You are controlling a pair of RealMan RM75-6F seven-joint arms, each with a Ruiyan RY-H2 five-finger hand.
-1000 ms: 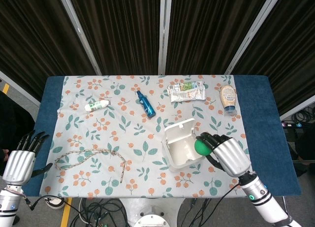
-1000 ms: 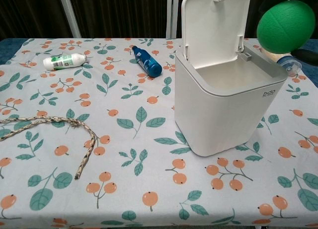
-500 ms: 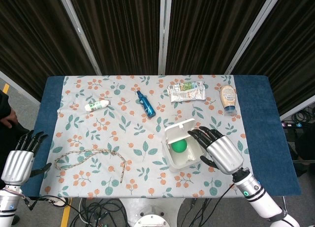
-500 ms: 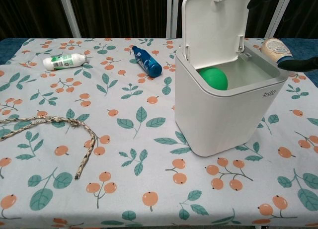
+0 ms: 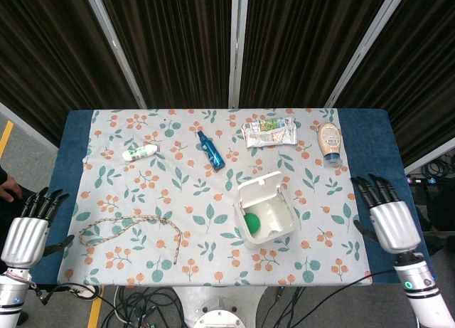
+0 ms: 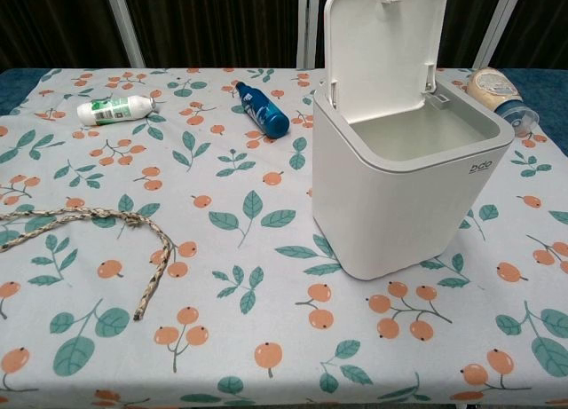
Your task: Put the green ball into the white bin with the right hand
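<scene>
The green ball lies inside the white bin, low at its left side; the chest view shows only the bin with its lid up, and the ball is hidden below the rim. My right hand hovers over the blue table edge right of the bin, fingers spread, holding nothing. My left hand stays at the table's left edge, fingers apart and empty. Neither hand shows in the chest view.
A braided rope lies front left. A white bottle, a blue bottle, a snack packet and a beige squeeze bottle sit along the far half of the floral cloth.
The right hand let the ball drop into the bin, then drew back to the right, away from the bin. The ball settled lower inside. The left hand stayed put.
</scene>
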